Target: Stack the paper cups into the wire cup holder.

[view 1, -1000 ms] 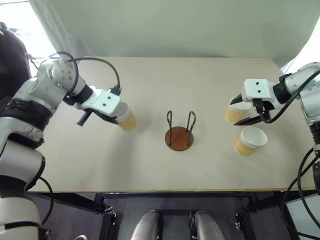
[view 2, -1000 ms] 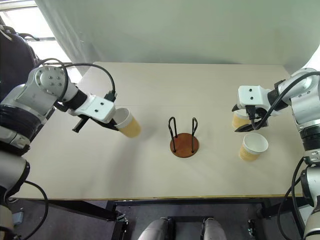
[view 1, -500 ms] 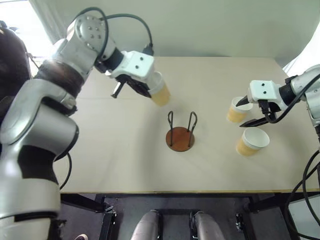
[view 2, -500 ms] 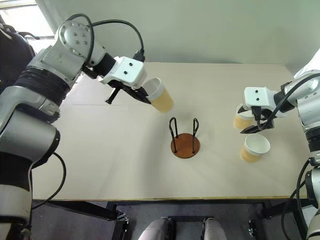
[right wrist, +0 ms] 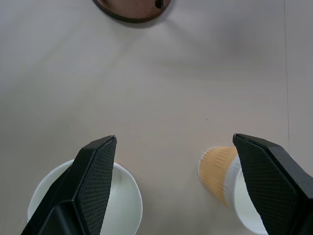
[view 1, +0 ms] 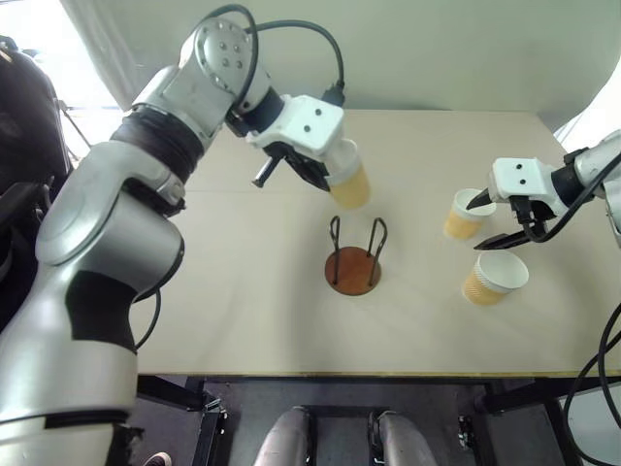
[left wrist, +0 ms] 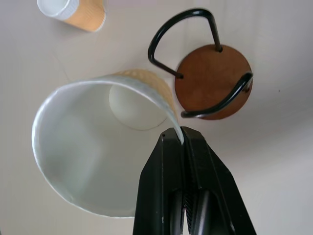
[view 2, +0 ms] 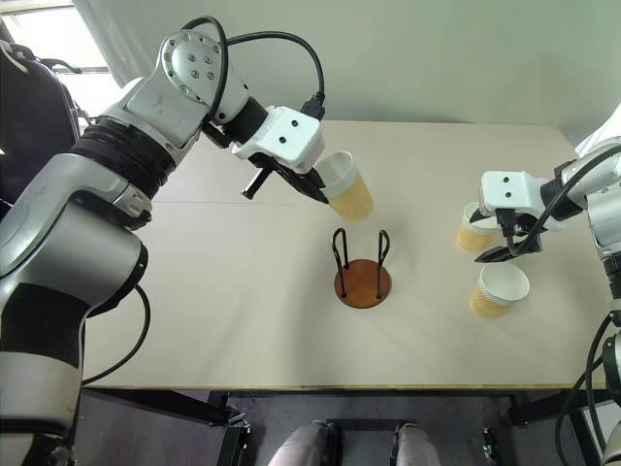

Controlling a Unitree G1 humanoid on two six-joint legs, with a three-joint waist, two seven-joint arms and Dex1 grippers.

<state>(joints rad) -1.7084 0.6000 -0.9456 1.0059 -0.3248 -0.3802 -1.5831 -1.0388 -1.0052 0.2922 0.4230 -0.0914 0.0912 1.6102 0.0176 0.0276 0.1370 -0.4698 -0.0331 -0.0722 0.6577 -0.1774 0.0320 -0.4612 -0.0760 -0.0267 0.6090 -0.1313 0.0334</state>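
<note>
My left gripper is shut on the rim of a tan paper cup and holds it tilted in the air, just behind and above the wire cup holder. In the left wrist view the fingertips pinch the cup's white rim, with the holder's brown base beyond. Two more paper cups stand upright at the right of the table. My right gripper hovers open over them, one cup by one finger and the other cup by the second.
The light table has open room around the holder and on its left half. A pale curtain hangs behind the far edge. The table's front edge runs close to me.
My left arm has swung the held cup up and to the right, from the left half of the table to just behind the holder. The right gripper has kept still.
</note>
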